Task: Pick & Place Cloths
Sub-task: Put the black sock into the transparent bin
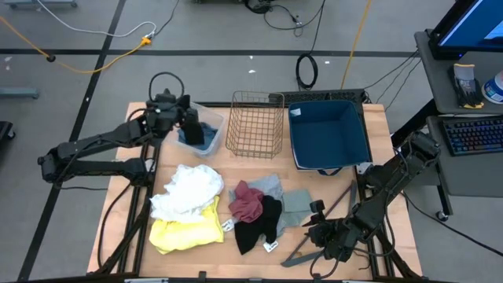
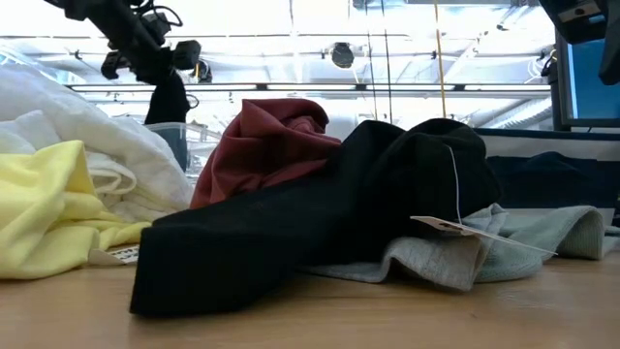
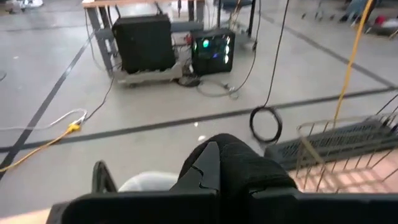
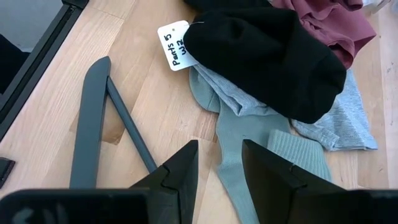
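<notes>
Limp sage-green knit cloth (image 4: 249, 134) (light, drapes): pinch a bunched fold. Right gripper (image 4: 219, 163) parted, empty; left gripper (image 1: 191, 119) clenched on dark cloth (image 2: 168, 99).

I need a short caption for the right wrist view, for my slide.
Right tool, open, hovers above grey hanger and grey-green cloth, near tagged black cloth.

arms (image 1: 102, 145): dark, jointed | cables: black | end effector (image 4: 217, 171): black fingers
</notes>
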Action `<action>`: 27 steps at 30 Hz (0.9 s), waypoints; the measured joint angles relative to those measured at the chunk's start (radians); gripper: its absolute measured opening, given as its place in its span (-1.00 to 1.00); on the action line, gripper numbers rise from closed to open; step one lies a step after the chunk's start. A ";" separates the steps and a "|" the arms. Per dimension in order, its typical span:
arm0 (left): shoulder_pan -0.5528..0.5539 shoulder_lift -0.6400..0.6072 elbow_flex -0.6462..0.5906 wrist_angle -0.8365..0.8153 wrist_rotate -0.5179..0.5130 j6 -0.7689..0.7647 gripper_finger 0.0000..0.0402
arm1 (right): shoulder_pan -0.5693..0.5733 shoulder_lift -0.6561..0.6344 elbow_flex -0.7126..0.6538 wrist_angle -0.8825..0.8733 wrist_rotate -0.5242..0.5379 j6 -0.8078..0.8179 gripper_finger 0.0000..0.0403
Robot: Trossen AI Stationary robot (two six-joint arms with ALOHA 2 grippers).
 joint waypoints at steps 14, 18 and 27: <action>0.000 0.175 0.000 -0.167 0.072 -0.163 -1.00 | 0.000 0.000 0.000 0.000 0.000 0.003 -0.42; 0.009 0.228 0.000 -0.170 0.108 -0.181 -1.00 | 0.000 0.000 0.000 0.000 0.000 0.003 -0.42; 0.082 0.276 0.000 -0.251 0.252 -0.240 -1.00 | 0.000 0.000 0.000 0.001 0.000 0.004 -0.42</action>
